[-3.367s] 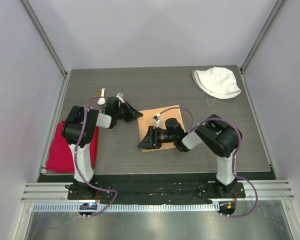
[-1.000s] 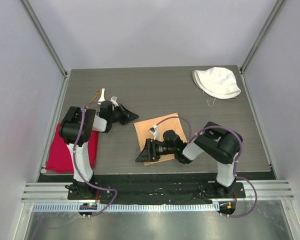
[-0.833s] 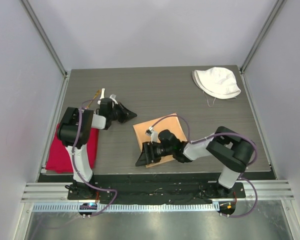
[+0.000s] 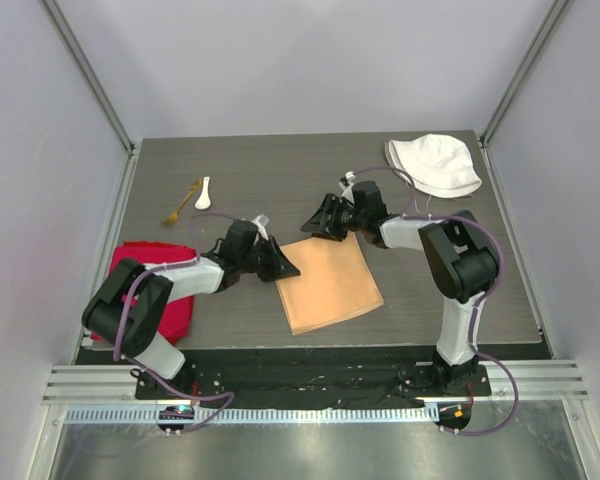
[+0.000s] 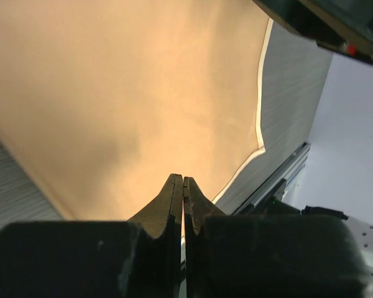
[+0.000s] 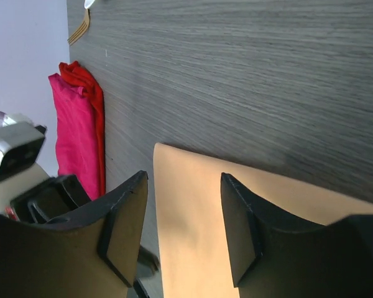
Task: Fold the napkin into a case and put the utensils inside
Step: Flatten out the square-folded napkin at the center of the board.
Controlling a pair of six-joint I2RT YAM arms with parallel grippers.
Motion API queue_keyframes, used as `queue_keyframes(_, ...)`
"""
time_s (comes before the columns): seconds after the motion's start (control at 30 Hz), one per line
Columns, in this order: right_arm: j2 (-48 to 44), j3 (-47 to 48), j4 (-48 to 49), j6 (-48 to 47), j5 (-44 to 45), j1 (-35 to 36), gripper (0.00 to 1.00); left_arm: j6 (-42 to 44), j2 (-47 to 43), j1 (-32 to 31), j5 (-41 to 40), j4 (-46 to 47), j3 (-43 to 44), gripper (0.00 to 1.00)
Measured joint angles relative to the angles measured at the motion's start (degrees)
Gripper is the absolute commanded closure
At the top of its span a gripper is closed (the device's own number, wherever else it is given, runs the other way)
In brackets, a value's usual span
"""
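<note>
While our left gripper [image 4: 285, 268] sits shut at the thin peach-orange cloth napkin [image 4: 330, 282], our half-open, empty right gripper [image 4: 315, 226] could drag it askew.

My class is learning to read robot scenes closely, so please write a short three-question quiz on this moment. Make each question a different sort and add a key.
1. True or false: the spoon and the fork lie on the bare table, apart from the napkin.
2. The right gripper is: A) open over the napkin's far edge; B) shut on the fork; C) shut on the spoon.
3. Name the thing lying near the table's far right corner.
Key: 1 true; 2 A; 3 the white hat.
</note>
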Motion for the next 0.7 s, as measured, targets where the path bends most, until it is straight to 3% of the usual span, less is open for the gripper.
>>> queue_keyframes(0.27,6.88,-0.35,4.79,2.54,-3.80,-0.83,0.43,-2.01,3.63,-6.29,2.32,8.66,-4.81,0.95)
queue_keyframes(0.7,11.69,1.46,13.22,0.98,-12.31,-7.74,0.29,-4.61,5.29,-6.43,2.84,25.92,-17.55,0.97)
